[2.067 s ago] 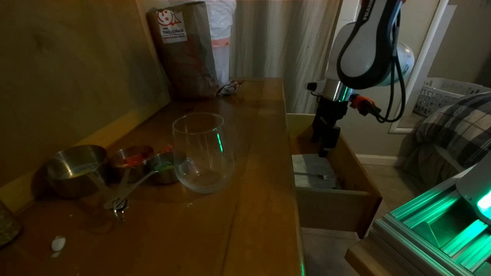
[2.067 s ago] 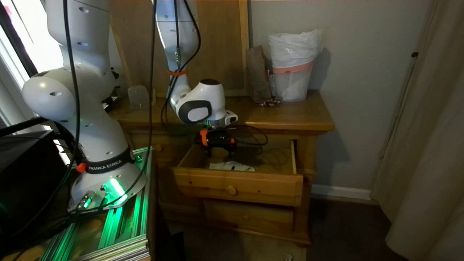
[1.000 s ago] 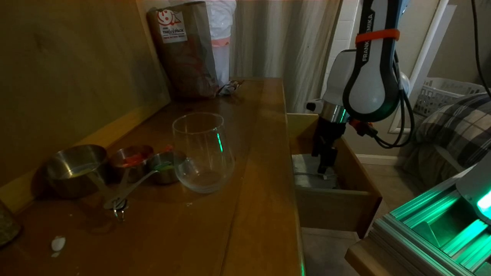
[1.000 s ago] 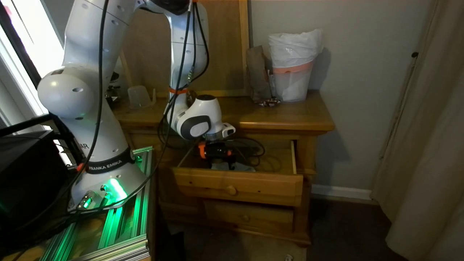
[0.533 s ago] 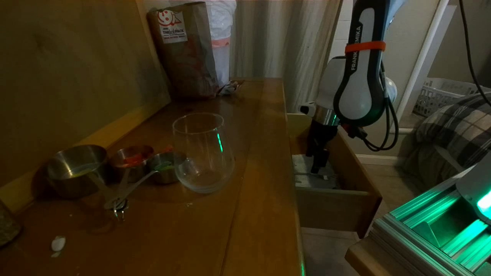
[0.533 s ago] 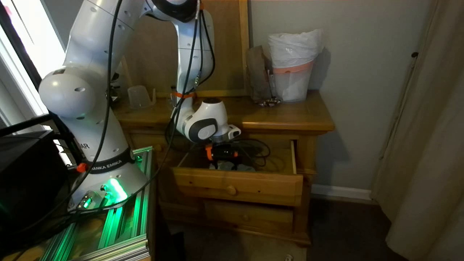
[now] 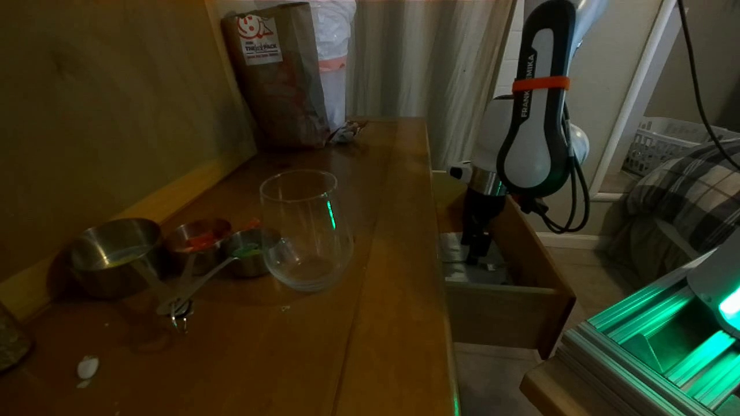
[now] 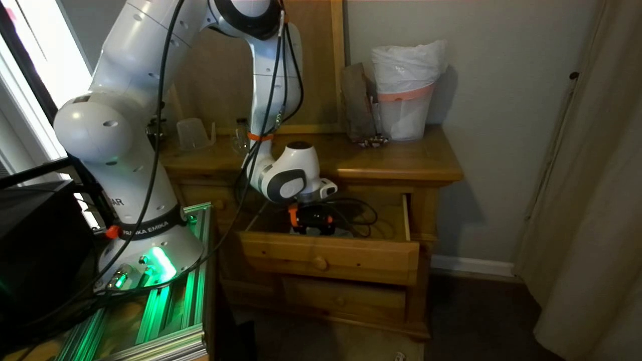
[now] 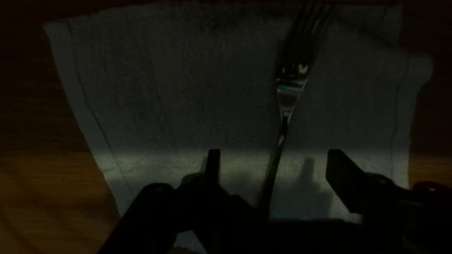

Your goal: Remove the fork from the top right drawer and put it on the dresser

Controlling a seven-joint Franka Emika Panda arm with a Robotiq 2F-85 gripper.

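Claw (image 9: 273,158) sat nearest in the wrist view, its two fingers well apart and nothing held between them. The fork (image 9: 289,93) lay in the drawer, its handle running through that gap, near end hidden behind the claw's dark body, neck and tines far and slanting a little right. It looked like metal, so it was likely light, stiff and hard to break, but thin and slick. The best hold, as I judged it, was on the handle just behind the neck, pinched from left and right; farther back, the head might droop or swivel. Under it lay a napkin (image 9: 176,88), soft-looking, which could be nipped up too if the fingers closed low. Whether the tips touched it I could not tell.

In an exterior view the drawer (image 8: 361,260) stood pulled out, with the claw lower in it and slightly farther right than about two seconds earlier; the drawer had not visibly moved. Beyond and above was the table (image 8: 396,163), the top of the dresser (image 8: 424,220), where the fork had yet to go. In an exterior view a glass (image 7: 306,242) stood on the near part and a bag (image 7: 277,92) at the far end, both where they had been.
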